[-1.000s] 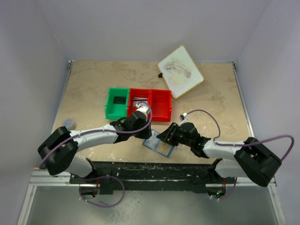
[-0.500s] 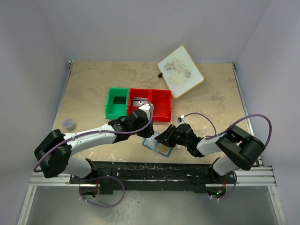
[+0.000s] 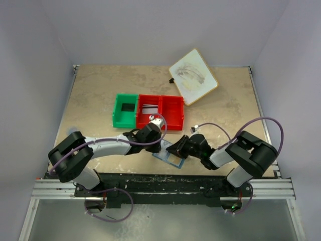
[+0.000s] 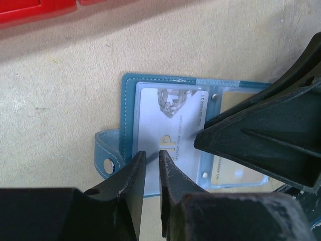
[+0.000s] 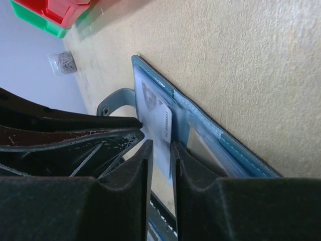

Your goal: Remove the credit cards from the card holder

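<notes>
The card holder [image 3: 171, 157] lies open on the table, blue with clear sleeves [image 4: 129, 85] [image 5: 235, 145]. Its left panel holds a white credit card [image 4: 165, 120] [image 5: 159, 118]. A tan credit card [image 4: 235, 175] [image 5: 200, 145] sits in the right panel. My left gripper [image 3: 161, 145] [image 4: 150, 154] has its tips down on the white card's near edge, jaws a narrow gap apart with nothing between them. My right gripper [image 3: 173, 149] [image 5: 161, 145] comes in from the other side, open by a narrow gap, straddling the white card's lifted end.
A green bin [image 3: 125, 118] and a red double bin [image 3: 173, 118] stand just behind the card holder, the red one with a grey-white card [image 3: 148, 107] inside and the green one with a dark card [image 3: 127, 107]. A white wood-rimmed board [image 3: 193, 76] lies at the back right.
Both grippers have narrowed their jaws and moved down over the card holder. The left gripper has come down onto the white card.
</notes>
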You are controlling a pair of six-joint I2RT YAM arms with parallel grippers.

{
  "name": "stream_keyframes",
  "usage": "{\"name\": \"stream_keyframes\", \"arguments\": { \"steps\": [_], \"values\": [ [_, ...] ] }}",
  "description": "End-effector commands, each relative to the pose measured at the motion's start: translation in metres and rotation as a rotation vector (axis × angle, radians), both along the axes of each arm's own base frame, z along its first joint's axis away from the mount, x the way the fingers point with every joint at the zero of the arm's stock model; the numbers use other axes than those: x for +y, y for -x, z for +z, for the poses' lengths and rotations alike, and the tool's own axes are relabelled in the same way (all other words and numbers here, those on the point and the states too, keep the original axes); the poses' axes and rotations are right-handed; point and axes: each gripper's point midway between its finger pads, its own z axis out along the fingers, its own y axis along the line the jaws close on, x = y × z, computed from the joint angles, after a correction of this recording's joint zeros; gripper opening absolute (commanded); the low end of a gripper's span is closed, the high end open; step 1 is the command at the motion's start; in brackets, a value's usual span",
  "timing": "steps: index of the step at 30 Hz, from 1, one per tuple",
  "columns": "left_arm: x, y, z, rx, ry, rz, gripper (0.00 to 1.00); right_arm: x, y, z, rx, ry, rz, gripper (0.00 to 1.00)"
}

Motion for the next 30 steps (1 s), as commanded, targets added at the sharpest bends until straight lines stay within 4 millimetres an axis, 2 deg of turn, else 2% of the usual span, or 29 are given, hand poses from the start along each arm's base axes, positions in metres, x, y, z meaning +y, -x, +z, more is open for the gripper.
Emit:
{"name": "stream_keyframes", "arguments": {
  "steps": [1, 3, 9, 15, 21, 30],
  "values": [
    [0.013, -0.001, -0.017, -0.007, -0.057, 0.042, 0.12, 0.006, 0.002, 0.002, -0.004, -0.047, 0.013, 0.21],
    [0.018, 0.000, -0.020, -0.009, -0.075, 0.053, 0.10, 0.005, 0.002, 0.002, -0.014, -0.061, 0.012, 0.16],
    [0.025, 0.002, -0.026, -0.004, -0.101, 0.070, 0.09, 0.007, 0.001, 0.007, -0.047, -0.065, 0.026, 0.17],
    [0.025, 0.002, -0.026, -0.003, -0.099, 0.079, 0.07, 0.008, 0.006, 0.008, -0.063, -0.093, 0.049, 0.00],
    [0.029, -0.002, -0.021, -0.027, -0.109, 0.103, 0.07, -0.001, 0.013, 0.010, -0.051, -0.099, 0.034, 0.00],
    [0.025, -0.005, -0.018, -0.030, -0.099, 0.097, 0.07, -0.009, 0.031, -0.002, 0.025, -0.045, 0.073, 0.00]
  ]
}}
